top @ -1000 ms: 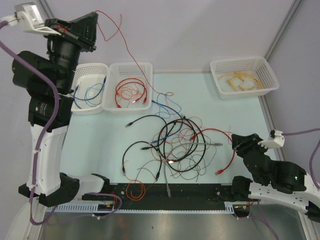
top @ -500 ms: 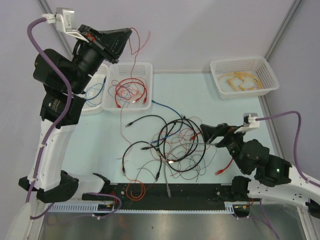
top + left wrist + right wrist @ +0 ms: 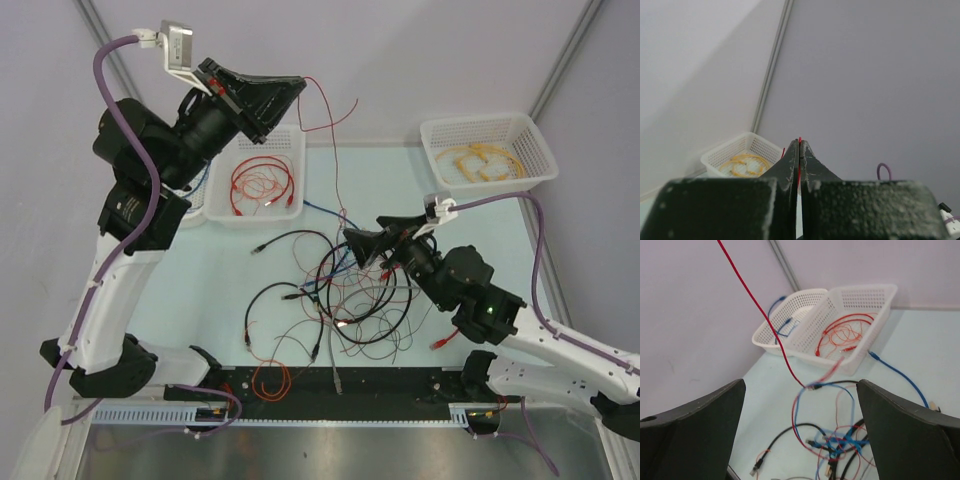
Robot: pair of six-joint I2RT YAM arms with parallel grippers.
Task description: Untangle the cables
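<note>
The cables (image 3: 350, 290) lie in a jumble of black, blue, red and thin reddish-brown wires at the table's middle. They also show in the right wrist view (image 3: 860, 440). My left gripper (image 3: 300, 88) is raised high over the back left and is shut on a thin red wire (image 3: 337, 175). This wire hangs down to the jumble and crosses the right wrist view (image 3: 752, 297). In the left wrist view the gripper (image 3: 799, 144) pinches the red wire (image 3: 799, 172) between closed jaws. My right gripper (image 3: 366, 234) is open and empty above the jumble's back edge, also seen from its wrist (image 3: 800, 385).
A white basket of red wires (image 3: 262, 175) stands at the back left. A basket of blue wires (image 3: 785, 325) stands beside it. A basket of yellow cables (image 3: 487, 155) stands at the back right. A black rail (image 3: 400, 380) runs along the near edge.
My left arm has swung right and slightly down, pulling the red wire with it. My right arm has risen from the right edge and reached left over the jumble.
</note>
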